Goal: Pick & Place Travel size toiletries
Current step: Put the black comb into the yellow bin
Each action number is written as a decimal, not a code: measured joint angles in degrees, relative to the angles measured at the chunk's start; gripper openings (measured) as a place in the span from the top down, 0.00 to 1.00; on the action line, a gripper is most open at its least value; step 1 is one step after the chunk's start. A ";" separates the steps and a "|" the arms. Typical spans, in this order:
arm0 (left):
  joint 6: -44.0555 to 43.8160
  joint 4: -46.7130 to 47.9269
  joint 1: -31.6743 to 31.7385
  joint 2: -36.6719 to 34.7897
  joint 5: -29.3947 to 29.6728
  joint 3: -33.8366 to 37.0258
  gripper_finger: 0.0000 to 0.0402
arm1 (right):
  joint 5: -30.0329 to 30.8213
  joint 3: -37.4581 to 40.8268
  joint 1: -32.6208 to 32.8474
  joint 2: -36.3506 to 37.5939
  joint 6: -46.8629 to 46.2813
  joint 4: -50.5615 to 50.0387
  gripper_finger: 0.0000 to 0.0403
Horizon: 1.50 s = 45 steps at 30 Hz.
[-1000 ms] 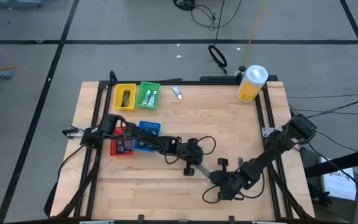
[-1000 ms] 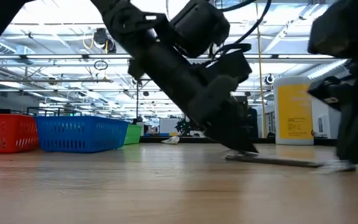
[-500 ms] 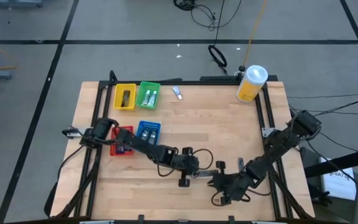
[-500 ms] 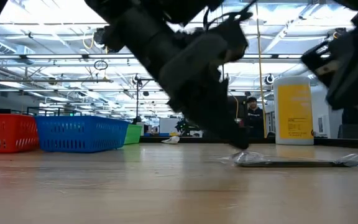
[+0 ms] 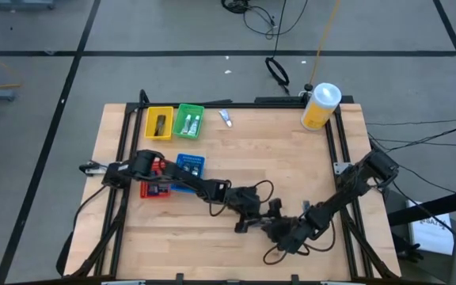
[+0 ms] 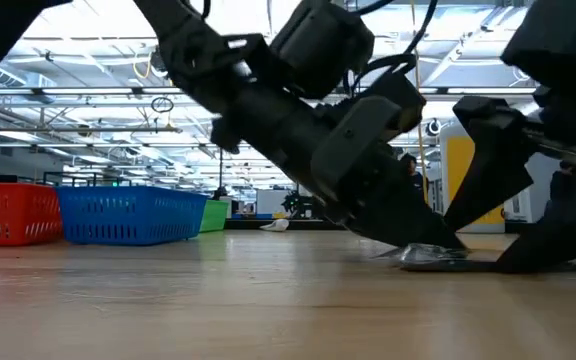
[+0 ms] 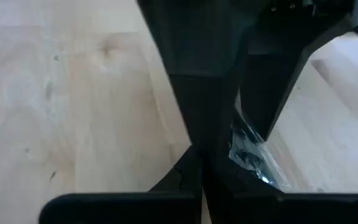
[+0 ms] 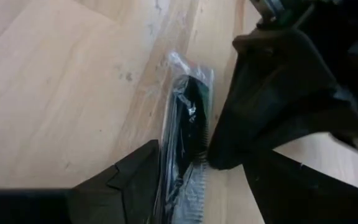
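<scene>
One travel size toiletry, a dark comb in a clear wrapper (image 8: 188, 118), lies flat on the wooden table near its front edge (image 6: 448, 258). My left gripper (image 5: 250, 219) reaches in from the left, shut, with its tip down on the wrapper (image 6: 423, 242). My right gripper (image 8: 197, 165) is open. It stands low over the same wrapped comb, one finger on each side of it (image 6: 513, 235). A white tube (image 5: 226, 119) lies on the table at the far side. My left gripper rests its shut fingertips (image 8: 215, 155) on the wrapped comb's long edge (image 8: 202, 144), slanting down from the table's left. The comb lies flat on the table. My right gripper has the wrapper between its open fingers; I cannot tell whether either finger touches it.
A yellow tray (image 5: 159, 123) and a green tray (image 5: 190, 120) stand at the far left. A blue tray (image 5: 188, 166) and a red tray (image 5: 155, 184) stand at the left, under my left arm. A big yellow container (image 5: 321, 107) stands at the far right.
My right gripper has lifted off the wrapped comb, opened, and come back down with a finger on each side of it. My left gripper has shifted a little along the table and stayed shut, tip on the wrapper. The comb stays flat on the table.
</scene>
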<state>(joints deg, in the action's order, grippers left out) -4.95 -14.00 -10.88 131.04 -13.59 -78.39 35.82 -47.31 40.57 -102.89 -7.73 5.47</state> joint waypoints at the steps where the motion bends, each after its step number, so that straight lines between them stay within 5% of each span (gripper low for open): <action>1: 0.00 -0.06 0.05 0.25 -0.57 -0.03 0.98 | 0.37 -0.07 0.05 -0.48 1.09 0.14 0.45; 15: -0.06 2.07 0.01 1.14 -0.76 -0.15 0.98 | 9.03 -0.10 2.65 -1.62 5.10 -2.40 0.48; 29: 0.11 2.10 -0.01 1.16 -0.76 0.00 0.99 | 7.95 -0.02 2.87 -1.66 0.19 -1.87 0.49; 33: -0.04 2.02 -0.03 1.14 -0.76 0.02 0.98 | 3.96 -0.04 1.56 -1.49 -4.07 -3.29 0.61; 40: -0.14 4.89 -0.06 -1.03 -0.74 0.21 0.95 | 2.72 -0.10 1.12 -1.51 -6.21 -4.70 0.96; 45: 2.17 17.78 0.26 -8.16 2.32 0.65 0.96 | 2.40 -0.06 1.45 -1.51 -7.89 -3.71 0.95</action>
<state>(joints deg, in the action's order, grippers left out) -2.78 3.78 -10.62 122.88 -11.27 -77.74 38.22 -47.37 42.02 -104.40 -15.62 1.76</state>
